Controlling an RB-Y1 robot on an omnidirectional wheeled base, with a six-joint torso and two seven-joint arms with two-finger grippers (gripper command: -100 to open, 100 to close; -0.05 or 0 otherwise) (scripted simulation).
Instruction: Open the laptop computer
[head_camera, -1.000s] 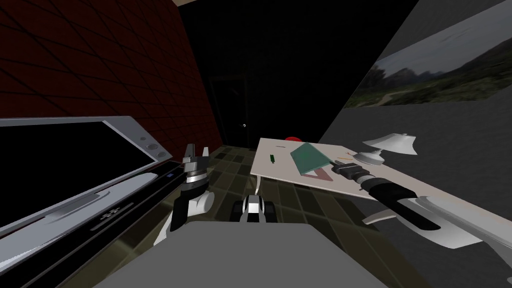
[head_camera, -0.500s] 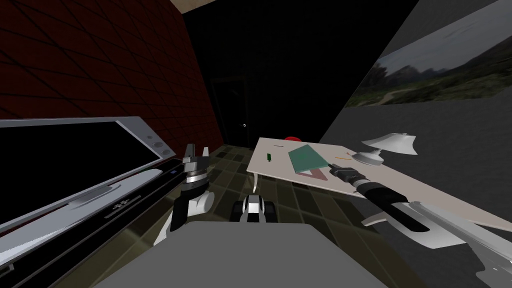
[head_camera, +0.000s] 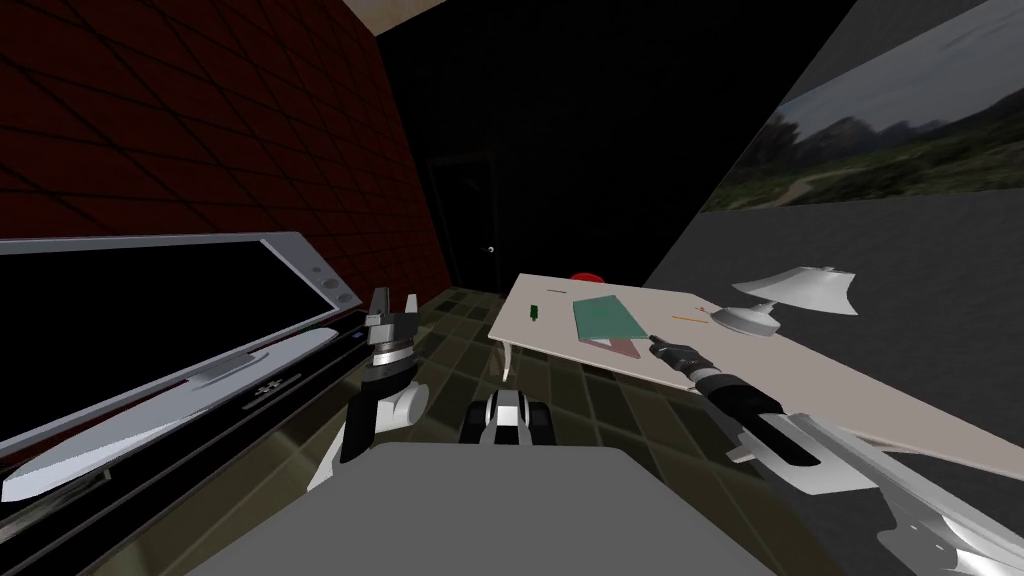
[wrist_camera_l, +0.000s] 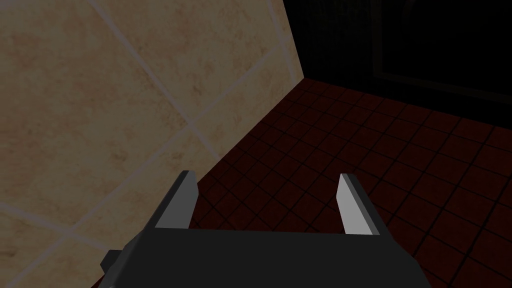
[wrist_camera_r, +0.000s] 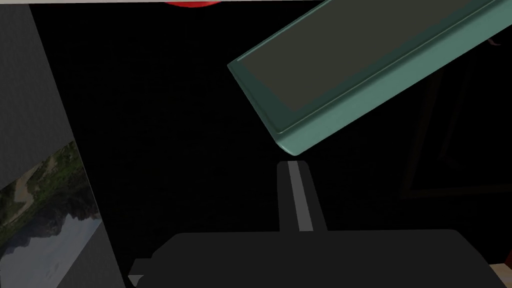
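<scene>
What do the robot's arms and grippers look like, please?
The left arm and right arm are white and light grey with black joints. The left gripper and right gripper are dark boxes with thin, light grey, blade-like fingers.

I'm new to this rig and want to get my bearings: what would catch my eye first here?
Probably the big black screen in its silver frame, on the robot's left against the dark red wall. Next comes the green laptop, tilted over the white table ahead to the right, with the right gripper, fingers shut, close to its near corner.
</scene>
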